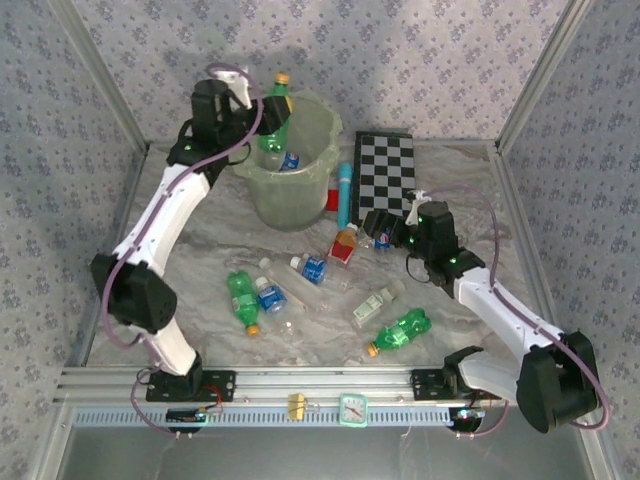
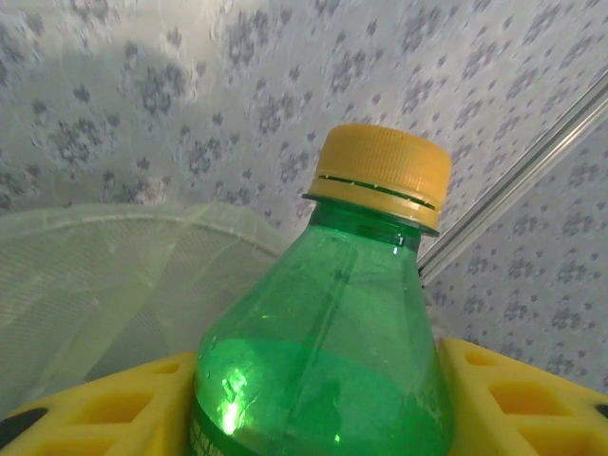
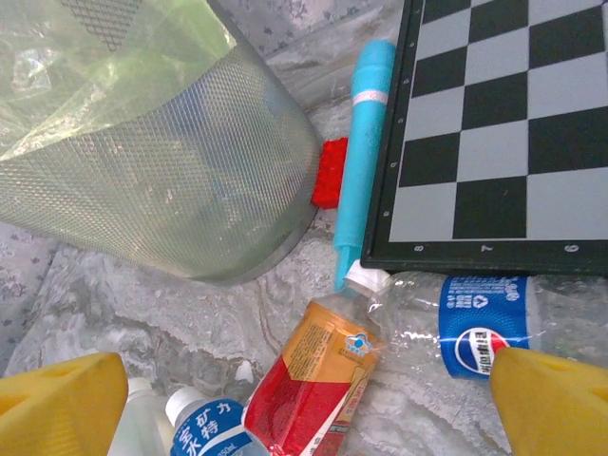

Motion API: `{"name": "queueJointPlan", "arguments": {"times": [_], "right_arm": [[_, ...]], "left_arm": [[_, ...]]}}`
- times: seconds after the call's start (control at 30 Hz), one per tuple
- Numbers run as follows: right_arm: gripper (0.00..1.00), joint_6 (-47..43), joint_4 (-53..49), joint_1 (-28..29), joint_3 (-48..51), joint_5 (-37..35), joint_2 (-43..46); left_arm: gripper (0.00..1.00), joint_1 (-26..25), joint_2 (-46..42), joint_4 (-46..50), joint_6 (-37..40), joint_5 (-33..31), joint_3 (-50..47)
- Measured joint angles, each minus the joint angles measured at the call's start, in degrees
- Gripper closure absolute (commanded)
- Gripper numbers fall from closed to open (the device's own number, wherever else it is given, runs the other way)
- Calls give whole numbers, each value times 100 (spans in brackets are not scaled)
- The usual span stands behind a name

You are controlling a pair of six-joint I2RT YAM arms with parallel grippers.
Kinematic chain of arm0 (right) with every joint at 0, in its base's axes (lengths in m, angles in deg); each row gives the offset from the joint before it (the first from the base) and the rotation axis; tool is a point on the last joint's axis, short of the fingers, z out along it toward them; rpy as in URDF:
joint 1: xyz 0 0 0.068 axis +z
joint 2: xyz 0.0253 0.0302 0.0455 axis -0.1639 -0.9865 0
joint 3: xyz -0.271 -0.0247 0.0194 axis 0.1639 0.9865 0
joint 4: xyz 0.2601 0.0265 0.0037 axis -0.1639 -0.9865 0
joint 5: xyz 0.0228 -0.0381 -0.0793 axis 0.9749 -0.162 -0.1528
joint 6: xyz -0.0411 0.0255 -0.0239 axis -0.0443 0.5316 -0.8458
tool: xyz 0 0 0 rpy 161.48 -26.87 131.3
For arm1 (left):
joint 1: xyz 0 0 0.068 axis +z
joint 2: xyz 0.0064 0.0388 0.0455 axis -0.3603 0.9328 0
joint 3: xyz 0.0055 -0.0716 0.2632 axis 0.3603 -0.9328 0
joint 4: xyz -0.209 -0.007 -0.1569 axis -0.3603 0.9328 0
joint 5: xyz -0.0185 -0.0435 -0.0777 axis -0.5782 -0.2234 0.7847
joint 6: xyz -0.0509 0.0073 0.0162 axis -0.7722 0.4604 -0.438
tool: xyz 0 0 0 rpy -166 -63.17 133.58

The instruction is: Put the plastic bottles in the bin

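From above, the left end effector [image 2: 318, 408] is seen raised over the bin [image 1: 292, 198], pinching an upright green bottle [image 2: 323, 323]. A blue-labelled bottle [image 1: 290, 160] is spotted inside the bin. Up close, the left wrist view adds the bottle's yellow cap [image 2: 380, 176], with yellow fingers [image 2: 123, 404] pressed to either side. The right end effector [image 3: 306, 413] is held spread wide, low over a red-labelled bottle [image 3: 313, 380]. Its wrist view picks out a small red block [image 3: 331, 171] tucked between the bin wall and a teal tube [image 3: 366, 142] lying along the checkerboard [image 3: 503, 123]. A clear Pepsi bottle [image 3: 480, 332] is seen just beside the board. Two more green bottles [image 1: 243, 298] and several clear ones are scattered across the marbled surface [image 1: 200, 230].
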Motion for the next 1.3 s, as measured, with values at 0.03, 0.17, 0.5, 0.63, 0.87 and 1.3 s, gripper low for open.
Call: {"name": "queueJointPlan", "arguments": {"times": [0.03,0.17,0.5,0.63,0.87,1.3], "right_arm": [[0,-15,15,0,48,-35,63],[0,-98,9,0,179,-173,271],[0,-223,4,0,179,-317,378],[0,-243,-26,0,181,-326,378],[0,-240,-492,2,22,-426,321],[0,407,-2863,282,-822,-1781,291]], "left_arm": [[48,-48,195,144,79,-48,173],[48,-289,920,815,459,-352,887],[38,-557,1731,1897,1060,-1032,1622],[27,-557,1731,2033,1134,-1176,1690],[7,-619,1670,2063,1211,-1300,1744],[0,-1228,-1478,437,1318,-1589,-1471]]}}
